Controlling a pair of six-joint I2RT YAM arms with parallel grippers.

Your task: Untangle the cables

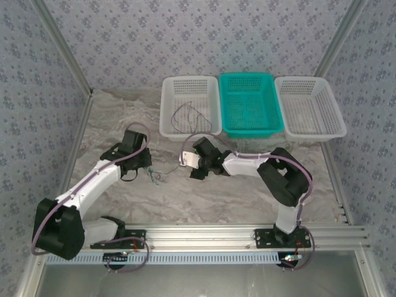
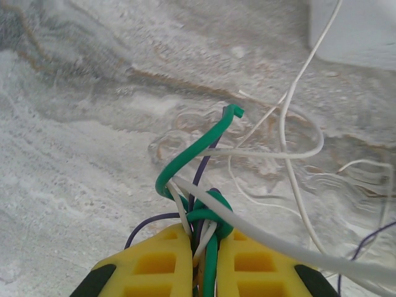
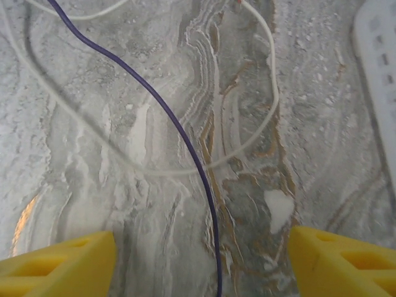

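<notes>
Our left end effector [image 2: 201, 263] pinches a knot of thin green, purple and white cables [image 2: 197, 207] just above the marbled counter [image 2: 74, 154]. Our right end effector [image 3: 204, 260] hovers spread over one purple strand [image 3: 185, 142]. We judge it should grip that strand alone and draw it out gently. Three baskets wait: one teal plastic mesh basket [image 1: 247, 75] and two white mesh baskets [image 1: 185, 132].

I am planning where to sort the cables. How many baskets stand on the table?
3, in a row at the far side: a white basket on the left holding a thin cable, a teal basket in the middle, another white basket on the right.
</notes>
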